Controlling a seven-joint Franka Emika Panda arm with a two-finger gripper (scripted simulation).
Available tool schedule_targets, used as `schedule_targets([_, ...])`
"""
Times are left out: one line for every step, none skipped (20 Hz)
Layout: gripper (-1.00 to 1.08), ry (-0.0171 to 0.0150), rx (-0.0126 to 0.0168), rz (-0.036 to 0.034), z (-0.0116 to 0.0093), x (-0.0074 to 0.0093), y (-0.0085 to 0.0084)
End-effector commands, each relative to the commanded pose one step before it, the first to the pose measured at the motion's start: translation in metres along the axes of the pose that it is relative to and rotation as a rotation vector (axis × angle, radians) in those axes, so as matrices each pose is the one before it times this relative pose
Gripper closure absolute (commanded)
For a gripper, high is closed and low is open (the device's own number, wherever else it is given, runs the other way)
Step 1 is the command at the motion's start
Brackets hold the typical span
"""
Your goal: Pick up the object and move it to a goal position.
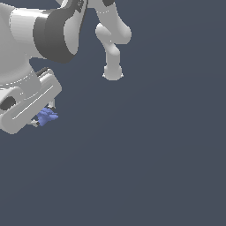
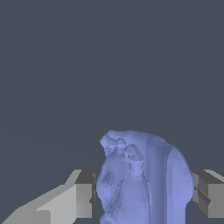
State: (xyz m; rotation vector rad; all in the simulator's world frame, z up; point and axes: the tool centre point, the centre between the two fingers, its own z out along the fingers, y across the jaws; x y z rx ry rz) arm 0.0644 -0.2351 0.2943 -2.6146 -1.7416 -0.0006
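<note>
The object (image 1: 46, 116) is a small periwinkle-blue lumpy piece sitting under the white hand at the exterior view's left. My gripper (image 1: 43, 115) has its two short fingers on either side of it. In the wrist view the object (image 2: 144, 179) fills the space between the two grey fingers (image 2: 81, 194), which press against its sides. The gripper (image 2: 143, 192) is shut on the object. Whether the piece rests on the floor or hangs above it cannot be told.
The white arm's links (image 1: 112, 44) reach up and out of the exterior view at the top. A plain dark grey-blue surface (image 1: 145, 154) spreads all around.
</note>
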Motion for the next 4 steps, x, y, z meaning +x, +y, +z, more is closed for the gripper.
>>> schedule_targets([1.08,0.00001,0.00028,-0.00030,-0.00208,-0.00083,0.00199])
schedule_targets([1.08,0.00000,0.00000,0.00000,-0.00039,-0.00018,0.00038])
schedule_targets([1.08,0.00000,0.00000,0.00000,-0.00023,-0.00010,0.00023])
schedule_targets([1.08,0.00000,0.00000,0.00000,-0.00008,-0.00003,0.00008])
